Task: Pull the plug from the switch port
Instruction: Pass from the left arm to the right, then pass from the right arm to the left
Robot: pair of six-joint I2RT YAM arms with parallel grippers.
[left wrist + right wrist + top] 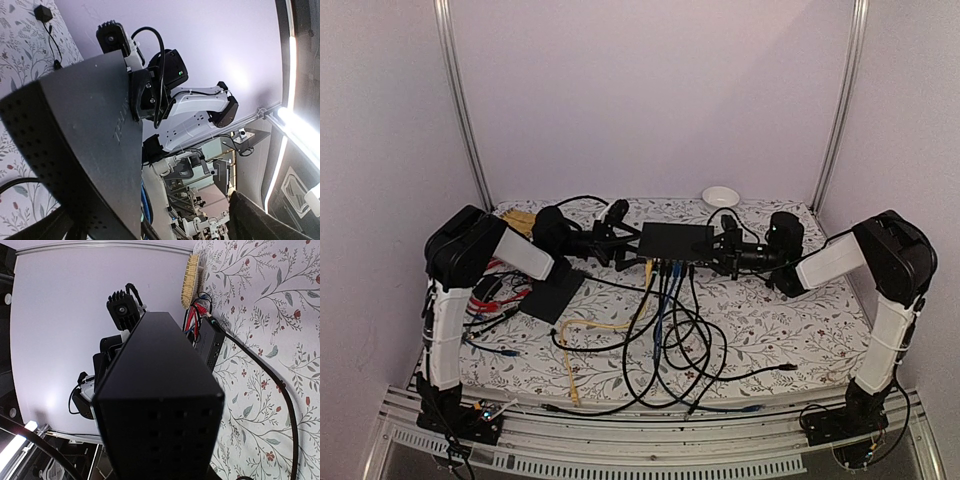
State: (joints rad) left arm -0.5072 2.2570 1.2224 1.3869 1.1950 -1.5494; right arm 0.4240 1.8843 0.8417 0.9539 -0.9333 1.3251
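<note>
left fingers (pixel 625 243) spread wide at one end of the switch (pixel 675 240), holding nothing. right fingers (pixel 728 252) at the other end are closed on it, holding it.

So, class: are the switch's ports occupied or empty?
Some occupied: the top view shows several cables leaving the near edge of the switch.

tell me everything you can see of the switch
The switch is a flat black rectangular box with a matte casing, faint lettering on top and rows of small vent holes in its short ends. It is held in the air above the middle of the flowered table, one long edge toward the arms, with black, blue and yellow cables plugged into that edge. The right gripper appears to grip its right end; the open left gripper flanks its left end.
</note>
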